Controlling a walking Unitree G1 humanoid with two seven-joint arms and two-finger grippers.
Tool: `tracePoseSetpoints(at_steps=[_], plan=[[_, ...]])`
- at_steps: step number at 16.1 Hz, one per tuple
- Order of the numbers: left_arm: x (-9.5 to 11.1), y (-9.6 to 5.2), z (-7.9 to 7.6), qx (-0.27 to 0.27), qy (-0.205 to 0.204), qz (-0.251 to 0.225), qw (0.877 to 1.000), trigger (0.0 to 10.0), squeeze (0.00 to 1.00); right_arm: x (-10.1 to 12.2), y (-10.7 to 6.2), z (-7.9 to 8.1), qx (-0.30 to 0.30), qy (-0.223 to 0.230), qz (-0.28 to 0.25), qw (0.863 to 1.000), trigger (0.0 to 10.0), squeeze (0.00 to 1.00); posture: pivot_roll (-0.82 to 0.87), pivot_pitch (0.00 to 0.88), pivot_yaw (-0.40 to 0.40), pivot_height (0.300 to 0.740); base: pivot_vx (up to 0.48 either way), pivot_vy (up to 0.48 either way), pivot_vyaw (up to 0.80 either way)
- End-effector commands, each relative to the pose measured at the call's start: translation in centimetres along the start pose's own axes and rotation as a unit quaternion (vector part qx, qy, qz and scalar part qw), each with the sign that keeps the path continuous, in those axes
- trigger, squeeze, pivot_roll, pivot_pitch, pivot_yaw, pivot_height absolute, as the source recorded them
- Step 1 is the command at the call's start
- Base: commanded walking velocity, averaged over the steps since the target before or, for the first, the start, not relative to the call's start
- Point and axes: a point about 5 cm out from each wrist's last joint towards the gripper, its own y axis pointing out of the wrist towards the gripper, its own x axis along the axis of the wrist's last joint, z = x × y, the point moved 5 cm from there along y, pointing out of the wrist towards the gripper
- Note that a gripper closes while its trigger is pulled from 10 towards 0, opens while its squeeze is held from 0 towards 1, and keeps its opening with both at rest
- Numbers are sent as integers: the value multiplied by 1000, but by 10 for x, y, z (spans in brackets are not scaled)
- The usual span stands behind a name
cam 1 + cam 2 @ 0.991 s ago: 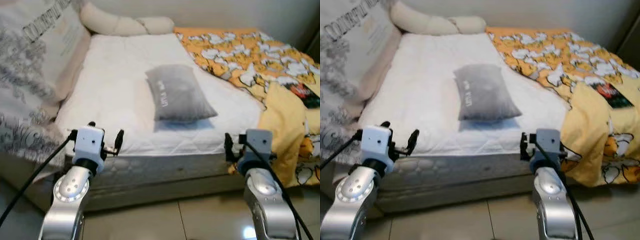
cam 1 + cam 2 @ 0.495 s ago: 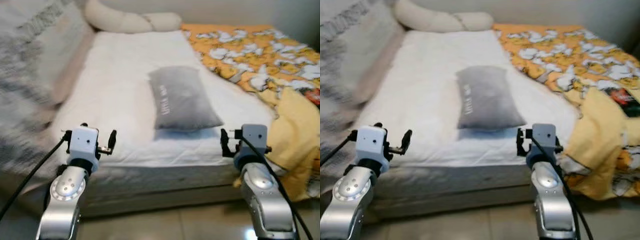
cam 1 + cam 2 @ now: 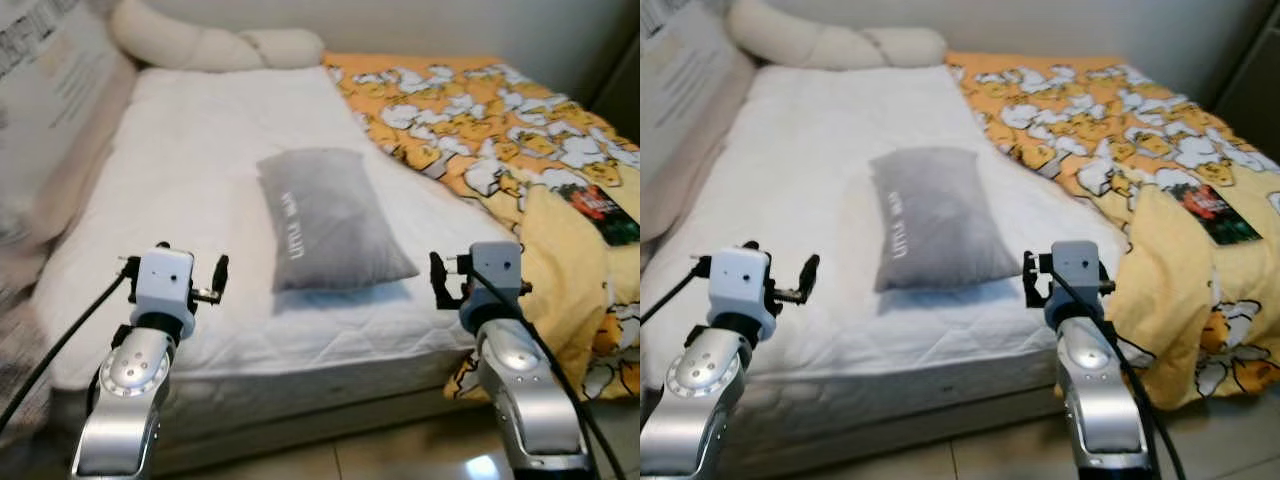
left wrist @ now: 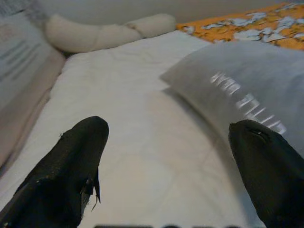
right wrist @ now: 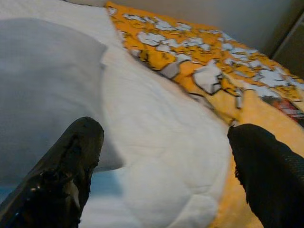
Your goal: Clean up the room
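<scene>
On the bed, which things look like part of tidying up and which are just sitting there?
Likely part of the tidying:
- grey pillow, lying askew mid-mattress
- yellow duck-print blanket, rumpled and spilling off the bed's edge
- left gripper and right gripper, both open, raised at the bed's near edge

Just lying about:
- cream bolster at the head
- white mattress cover

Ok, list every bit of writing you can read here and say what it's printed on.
Grey rectangular pillow: pale lettering, probably "LITTLE MAN", too blurred to be sure.
Large pale cushion with dark print: lines of text, too blurred to read.
Dark red-and-green item on the yellow duck-print blanket: print unreadable.
</scene>
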Motion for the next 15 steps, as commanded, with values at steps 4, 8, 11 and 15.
tracePoseSetpoints(at_steps=[4,8,11,15], plan=[[4,2,-8,-12,-2,-7,1000,10000,0,-5,-2,-12,-22,-1,8,1000,10000,0,45,0,-23,740,346,0,400],[5,4,-9,-15,0,-7,1000,10000,0,-5,-1,-11,-16,-11,8,1000,10000,0,42,0,-16,740,347,0,0],[5,4,-9,-16,0,-7,1000,10000,0,-3,-1,-10,-16,-21,4,1000,10000,0,43,0,-15,740,351,0,475],[5,4,-10,-19,2,-7,1000,10000,0,-6,-1,-15,-30,-7,12,999,10000,0,42,0,-13,740,349,0,200]])
